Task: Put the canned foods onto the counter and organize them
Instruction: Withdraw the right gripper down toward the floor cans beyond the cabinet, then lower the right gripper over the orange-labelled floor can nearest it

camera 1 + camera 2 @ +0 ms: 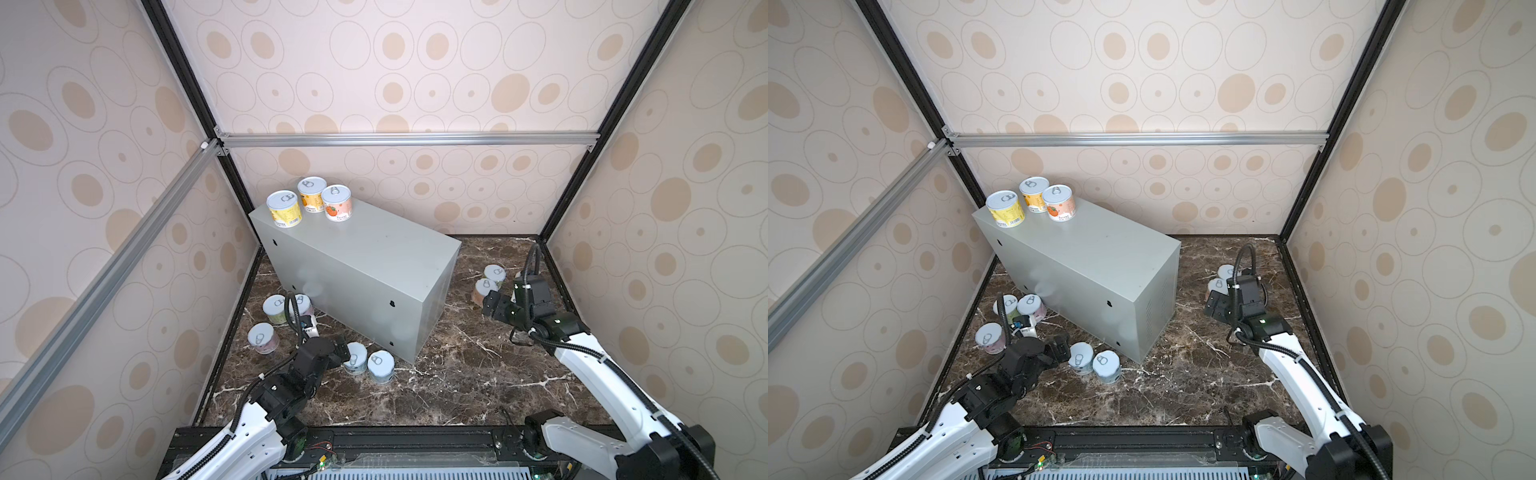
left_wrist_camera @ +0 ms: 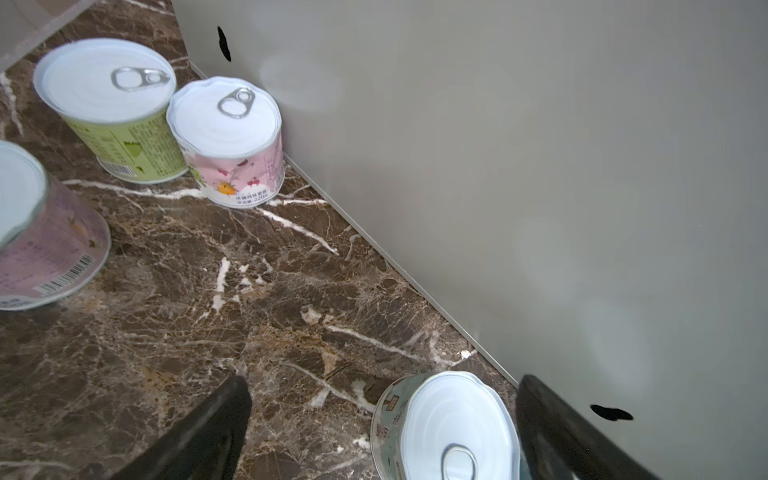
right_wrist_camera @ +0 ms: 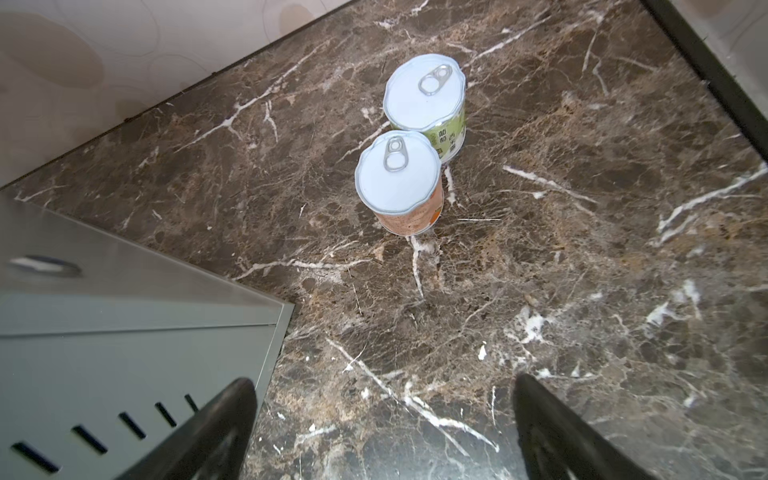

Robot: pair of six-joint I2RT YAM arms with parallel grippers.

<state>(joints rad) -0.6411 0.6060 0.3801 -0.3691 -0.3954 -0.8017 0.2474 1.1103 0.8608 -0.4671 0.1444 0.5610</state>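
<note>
Counter: the grey counter carried a yellow can, an orange can and a peach can, bunched at its far-left end, likely to leave room for more.
Left: the left gripper had its jaws wide apart, straddling a blue can beside the counter, apparently lining up a grasp.
Right: the right gripper had its jaws wide apart and empty, facing a peach-labelled floor can that touched a green can.
Floor: seven cans remained on the marble floor.

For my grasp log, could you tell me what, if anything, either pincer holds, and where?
Nothing is held: the left pincer stands open around a can, the right pincer open and empty.
</note>
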